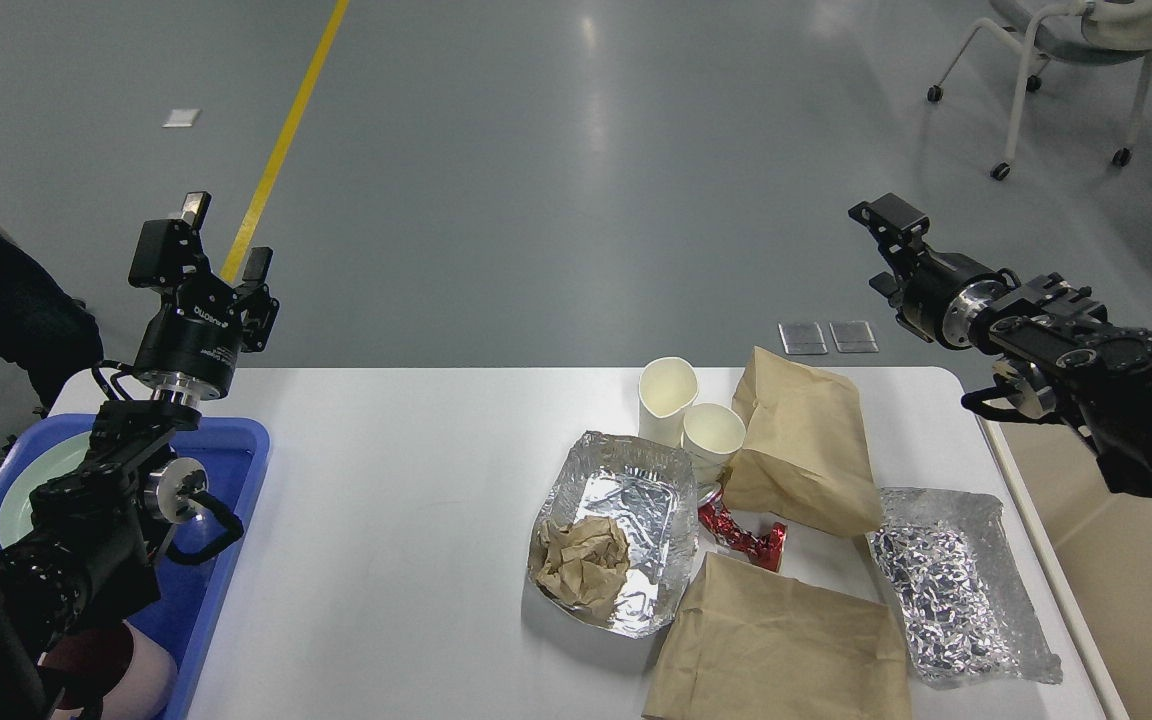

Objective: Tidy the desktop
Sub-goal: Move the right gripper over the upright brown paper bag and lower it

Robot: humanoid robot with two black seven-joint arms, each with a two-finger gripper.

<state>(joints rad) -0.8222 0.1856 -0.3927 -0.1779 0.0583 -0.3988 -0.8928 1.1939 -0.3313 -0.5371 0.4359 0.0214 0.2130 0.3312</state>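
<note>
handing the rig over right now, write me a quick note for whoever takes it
Left gripper: open, empty, raised above the blue tray.
Right gripper: raised off the table's right side, empty; jaw state unclear.
On the desktop, all at right: two paper cups, foil tray holding crumpled brown paper, red wrapper, two brown paper bags, foil sheet.
Done: nothing visibly cleared from that clutter.
Left: remove all of it; a beige bin sits to the right.

You see the large white rectangular desktop [416,500] bearing two white paper cups [688,412], a crumpled foil tray [636,500] and two brown paper bags [804,450]; a blue plastic tray [236,470] sits at its left.
</note>
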